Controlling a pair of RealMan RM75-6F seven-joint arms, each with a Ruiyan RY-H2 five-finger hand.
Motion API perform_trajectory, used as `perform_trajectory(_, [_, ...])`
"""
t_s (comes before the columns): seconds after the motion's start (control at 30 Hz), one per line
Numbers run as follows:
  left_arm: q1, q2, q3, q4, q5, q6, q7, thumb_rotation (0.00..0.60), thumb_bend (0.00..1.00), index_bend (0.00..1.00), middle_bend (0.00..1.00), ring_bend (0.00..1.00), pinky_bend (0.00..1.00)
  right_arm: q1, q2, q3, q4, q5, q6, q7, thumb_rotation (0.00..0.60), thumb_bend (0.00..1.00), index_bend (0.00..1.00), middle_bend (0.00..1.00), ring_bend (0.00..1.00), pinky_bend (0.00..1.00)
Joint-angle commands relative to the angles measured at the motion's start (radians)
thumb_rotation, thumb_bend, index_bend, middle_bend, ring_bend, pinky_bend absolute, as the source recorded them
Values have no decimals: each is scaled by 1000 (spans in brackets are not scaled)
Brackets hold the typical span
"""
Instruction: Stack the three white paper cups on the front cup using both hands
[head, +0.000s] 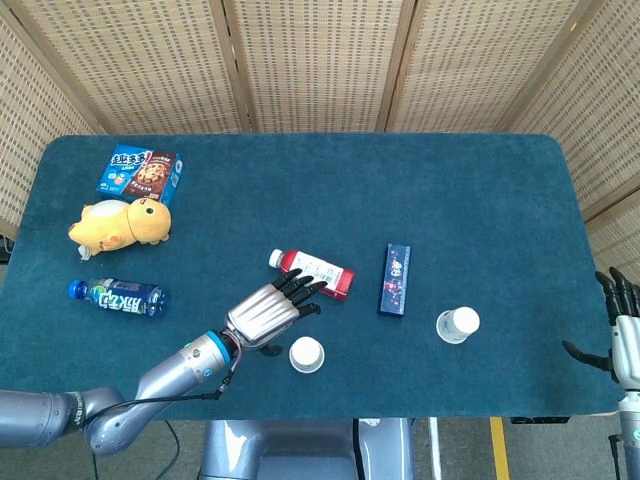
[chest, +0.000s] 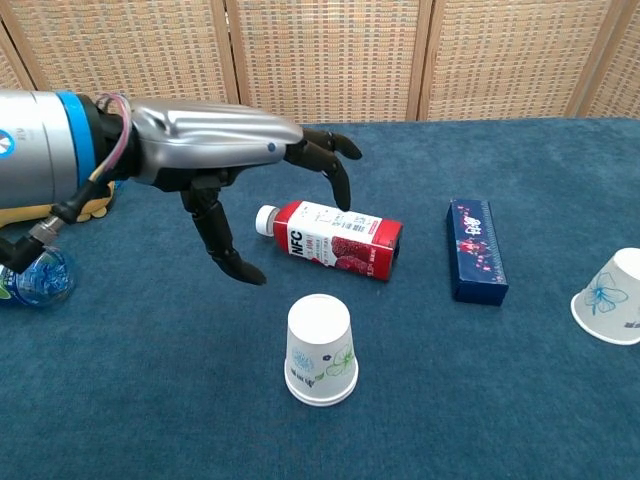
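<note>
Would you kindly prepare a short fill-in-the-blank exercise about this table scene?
1. The left robot hand holds ____.
2. The red bottle lies on its ____.
3. The paper cup at the right stands upside down beside the ____ box.

Missing words: nothing; side; blue
</note>
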Motion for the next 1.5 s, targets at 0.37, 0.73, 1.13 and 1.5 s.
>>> perform_trajectory(0.37, [438, 68, 208, 12, 308, 576, 27, 600, 196, 212, 0, 0, 0, 19, -4, -1, -8, -64, 16, 31, 600, 131, 161, 0, 0, 17])
perform_trajectory(0.73, [644, 70, 278, 105, 414, 734, -59, 600, 195, 209, 0, 0, 0, 67, 26, -42, -99, -132, -49, -78, 600, 141, 215, 0, 0, 22])
perform_trajectory(1.13, [745, 111, 253, 139, 497, 805, -114, 600, 195, 162, 0, 0, 0, 157, 16, -53, -228, -67, -200, -330, 600, 146, 211, 0, 0, 11])
perform_trajectory(1.5, [809, 158, 209, 133, 476, 802, -134, 600, 195, 138, 0, 0, 0, 239, -46, -33, -236, 72, -300, -475, 600, 147, 212, 0, 0, 11])
